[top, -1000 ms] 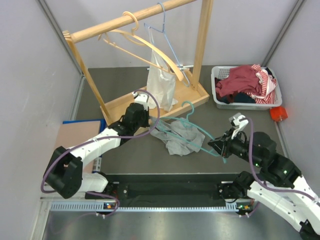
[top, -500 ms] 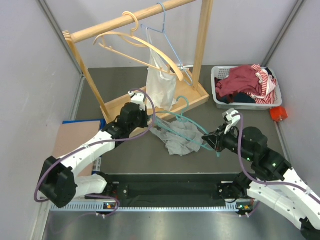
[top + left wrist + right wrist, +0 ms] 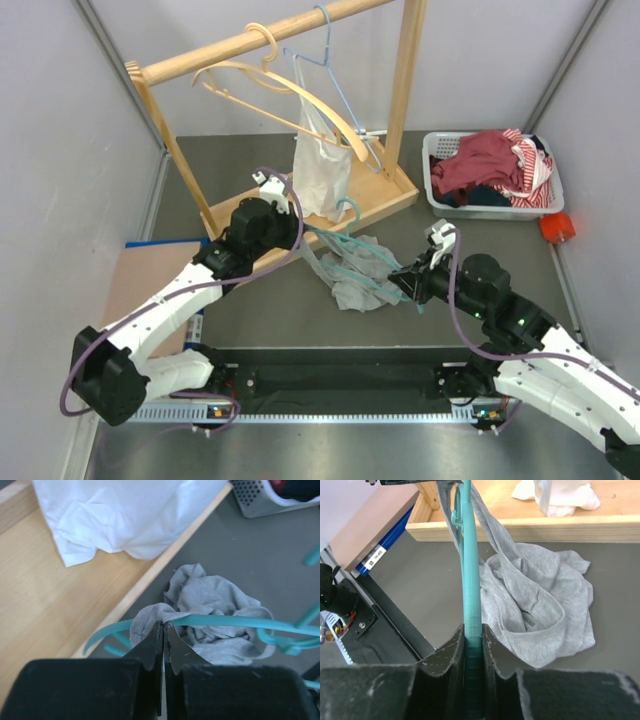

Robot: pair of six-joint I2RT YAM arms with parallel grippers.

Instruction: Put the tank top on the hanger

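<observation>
Pinched tight, the left gripper held a fold of the tank top just where the hanger arm crossed it. Most of the top lay crumpled near the table's middle, beside the wooden rack base. Just right of the middle, the right gripper clamped the hanger's arm.

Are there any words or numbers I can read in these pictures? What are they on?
Nothing here can be read as words or numbers.
White label on the blue strip: dark marks, too blurred to read.
Small coloured marks on the rail by the arm bases: too small to read.
The tank top and the hanger: no writing shows.
</observation>
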